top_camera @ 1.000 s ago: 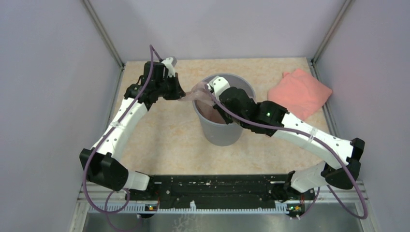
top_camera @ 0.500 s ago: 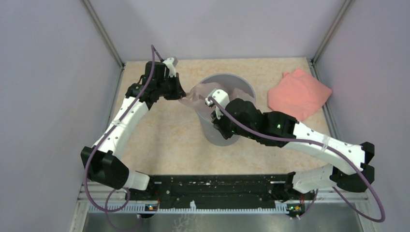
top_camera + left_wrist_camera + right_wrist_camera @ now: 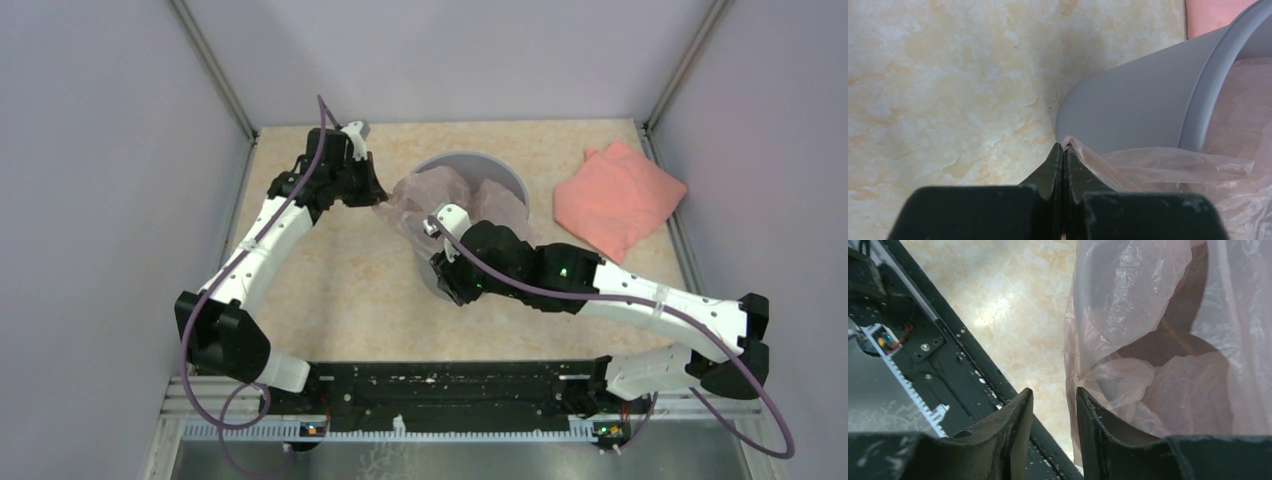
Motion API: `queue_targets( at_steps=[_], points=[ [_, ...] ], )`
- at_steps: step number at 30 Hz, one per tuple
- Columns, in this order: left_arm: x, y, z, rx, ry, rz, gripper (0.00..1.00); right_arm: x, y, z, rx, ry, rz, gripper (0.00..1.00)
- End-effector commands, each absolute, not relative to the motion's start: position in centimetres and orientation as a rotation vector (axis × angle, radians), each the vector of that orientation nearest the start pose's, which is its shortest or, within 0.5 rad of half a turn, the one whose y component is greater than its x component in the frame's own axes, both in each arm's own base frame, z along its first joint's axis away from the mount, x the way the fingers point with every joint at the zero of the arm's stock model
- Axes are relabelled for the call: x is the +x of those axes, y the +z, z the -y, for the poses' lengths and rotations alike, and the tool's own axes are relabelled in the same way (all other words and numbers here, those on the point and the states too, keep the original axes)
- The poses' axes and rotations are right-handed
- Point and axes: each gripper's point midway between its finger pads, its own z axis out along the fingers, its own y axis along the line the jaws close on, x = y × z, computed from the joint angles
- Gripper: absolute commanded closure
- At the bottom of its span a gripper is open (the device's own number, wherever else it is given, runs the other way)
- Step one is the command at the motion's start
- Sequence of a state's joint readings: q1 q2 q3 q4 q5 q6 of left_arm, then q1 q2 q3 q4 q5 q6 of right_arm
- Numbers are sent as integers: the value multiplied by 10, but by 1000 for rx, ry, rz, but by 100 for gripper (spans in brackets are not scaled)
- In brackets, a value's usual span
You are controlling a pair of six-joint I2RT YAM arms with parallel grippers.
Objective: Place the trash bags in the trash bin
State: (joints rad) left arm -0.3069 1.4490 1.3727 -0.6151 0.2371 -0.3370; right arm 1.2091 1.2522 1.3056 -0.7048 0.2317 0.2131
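Observation:
The grey trash bin (image 3: 478, 157) stands mid-table, and the pale pink translucent trash bag (image 3: 420, 195) lies draped over its mouth and left rim. My left gripper (image 3: 380, 198) is at the bin's left side, shut on a corner of the bag. In the left wrist view the tips of that gripper (image 3: 1064, 147) pinch the film (image 3: 1173, 165) beside the bin wall (image 3: 1138, 100). My right gripper (image 3: 447, 285) hangs at the bin's near side. In its wrist view the right gripper (image 3: 1054, 395) is open with nothing between its fingers, and the bag (image 3: 1148, 315) brushes the right finger (image 3: 1098, 430).
A salmon-pink folded bundle (image 3: 615, 195) lies at the back right by the wall. The black base rail (image 3: 450, 385) runs along the near edge, seen close below the right gripper as the rail (image 3: 948, 340). Grey walls enclose the table on three sides.
My right arm has drawn back out of the bin to its near side, and its jaws have opened and let go of the bag. The bag now spreads wider over the rim. The left gripper barely moved.

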Motion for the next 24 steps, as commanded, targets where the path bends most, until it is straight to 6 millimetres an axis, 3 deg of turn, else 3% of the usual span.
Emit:
queue_targets(
  at_steps=[1,7,13,16,21,24],
  points=[
    [375,250,175,95,-621,-2220,100,145,306,-321,-925,651,-1933,57],
    [374,249,177,101,-636,-2223,100,146,346,-322,-919,691,-1851,39],
    [374,250,177,105,-638,-2218,100,169,385,-312,-840,571,-1776,34],
    [374,250,178,107,-640,-2217,100,189,388,-306,-820,422,-1756,38],
    [374,250,178,110,-644,-2218,100,220,367,-308,-867,179,-1756,45],
    [373,249,179,111,-647,-2220,100,236,355,-307,-867,131,-1779,50]
  ],
)
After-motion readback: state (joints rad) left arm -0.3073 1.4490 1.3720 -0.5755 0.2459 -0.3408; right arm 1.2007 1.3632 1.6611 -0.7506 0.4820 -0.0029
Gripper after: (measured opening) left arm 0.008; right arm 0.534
